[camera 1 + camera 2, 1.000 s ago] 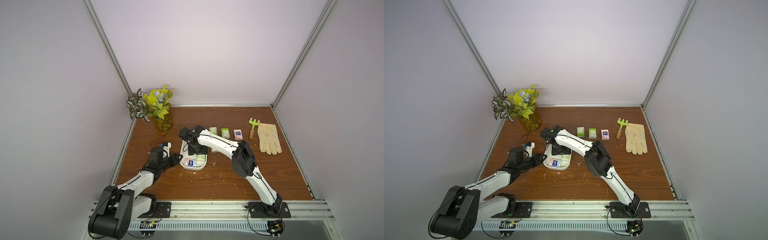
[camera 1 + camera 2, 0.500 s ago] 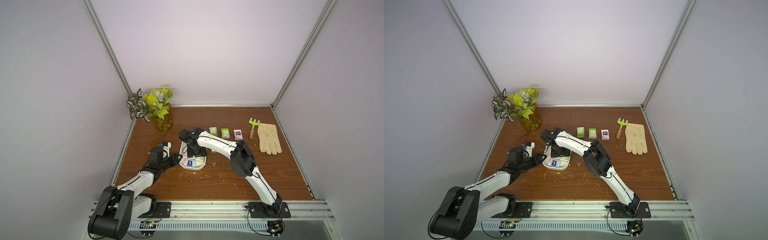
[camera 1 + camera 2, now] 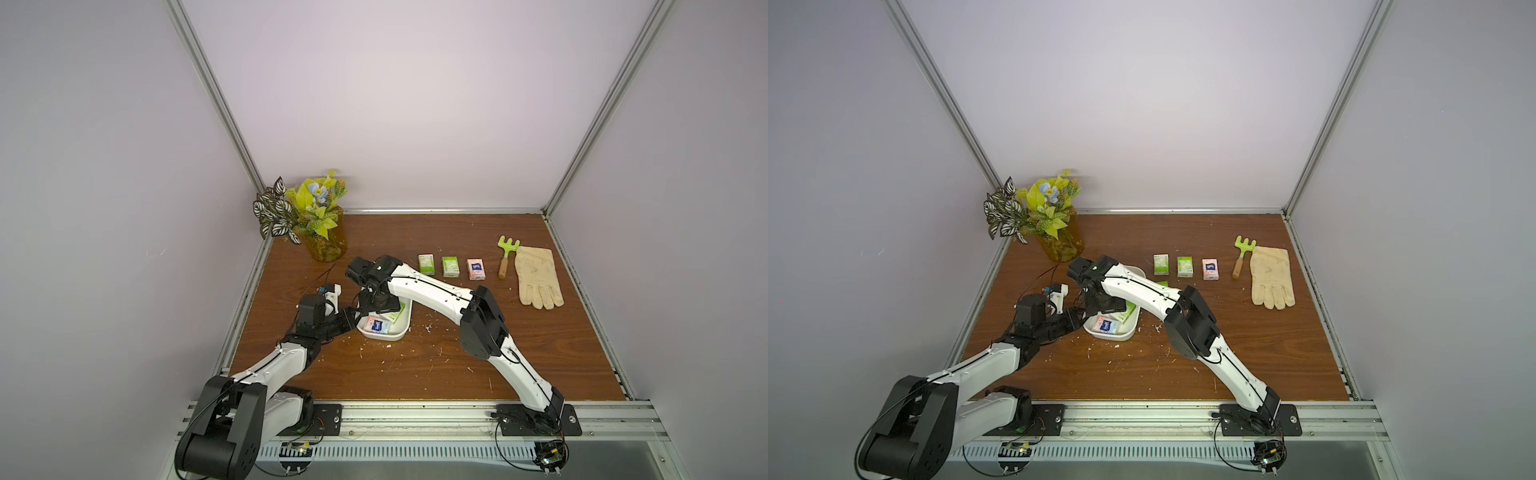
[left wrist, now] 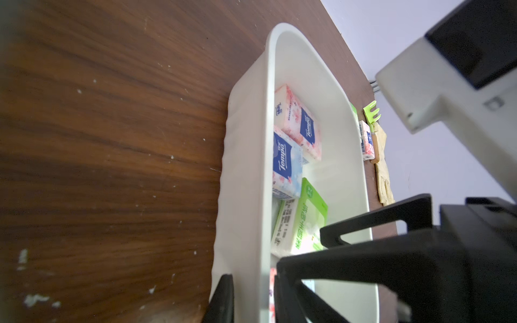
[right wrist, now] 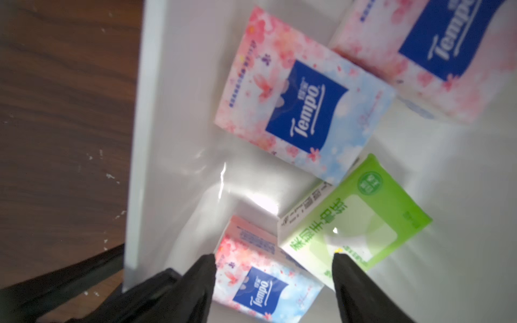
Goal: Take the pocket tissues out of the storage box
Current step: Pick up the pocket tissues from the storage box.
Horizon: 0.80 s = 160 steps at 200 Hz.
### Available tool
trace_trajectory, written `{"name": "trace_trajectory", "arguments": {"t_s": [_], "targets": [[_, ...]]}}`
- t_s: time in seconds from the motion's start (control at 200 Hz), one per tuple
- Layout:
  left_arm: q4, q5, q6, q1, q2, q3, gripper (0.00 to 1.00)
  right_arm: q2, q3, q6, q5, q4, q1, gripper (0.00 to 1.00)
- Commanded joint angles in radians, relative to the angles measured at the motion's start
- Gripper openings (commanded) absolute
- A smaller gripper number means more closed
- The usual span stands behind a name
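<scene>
Storage box: I see the white storage box [image 3: 401, 331] just in front of the amber vase [image 3: 328, 249].
Left gripper: my left gripper [image 4: 249, 290] is pinching the box's left wall, one jaw outside, one inside.
Right gripper: my right gripper [image 5: 274, 260] hangs spread above a pink packet [image 5: 265, 282] inside the box.
Pocket tissues: more packets lie in the box; three packets [image 3: 450, 266] stand in a row on the table, to the vase's right.

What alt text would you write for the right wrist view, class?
The right gripper hangs open inside the white box, its fingers either side of a pink packet. A green packet and two more pink packets lie beyond.
</scene>
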Motion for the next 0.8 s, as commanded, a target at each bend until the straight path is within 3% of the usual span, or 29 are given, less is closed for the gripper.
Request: {"name": "trace_trajectory", "arguments": {"t_s": [0.0,0.4,0.796], "targets": [[-0.011,0.014,-0.005,-0.008,-0.014,-0.004,0.2,-0.044,0.001,0.059,0.035,-0.083,-0.008,0.74],[-0.008,0.021,-0.001,-0.008,-0.013,-0.01,0.19,-0.081,-0.079,0.228,0.009,-0.061,-0.023,0.79],[-0.009,0.021,-0.002,-0.008,-0.007,-0.009,0.18,-0.082,-0.137,0.245,-0.009,0.0,-0.035,0.84]]}}
